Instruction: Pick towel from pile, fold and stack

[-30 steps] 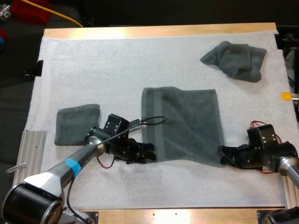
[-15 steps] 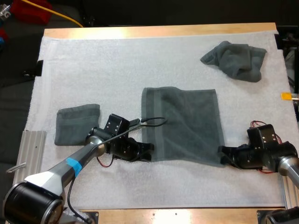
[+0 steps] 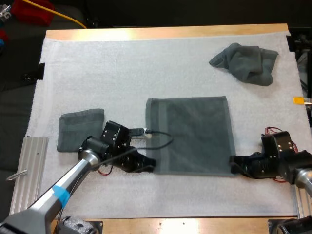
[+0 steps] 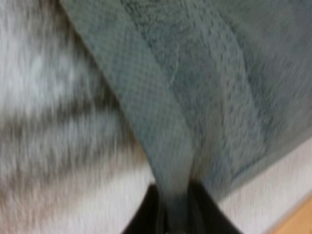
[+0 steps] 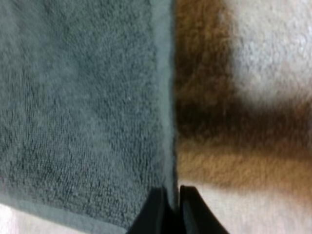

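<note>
A dark grey-green towel (image 3: 195,134) lies spread flat in the middle of the mat. My left gripper (image 3: 148,165) is shut on its near left corner, and the towel's hem (image 4: 161,146) runs down between the black fingers. My right gripper (image 3: 235,165) is shut on the near right corner, pinching the towel's edge (image 5: 163,122). A folded towel (image 3: 80,129) rests at the left of the mat. A crumpled towel (image 3: 246,62) sits at the far right.
A white mat (image 3: 122,68) covers the wooden table (image 3: 165,32). A metal rail (image 3: 29,163) lies off the mat's left side, close to the left arm.
Both grippers have risen a little with the towel's corners. The towel now lies flatter and squarer, its near edge closer to me.
</note>
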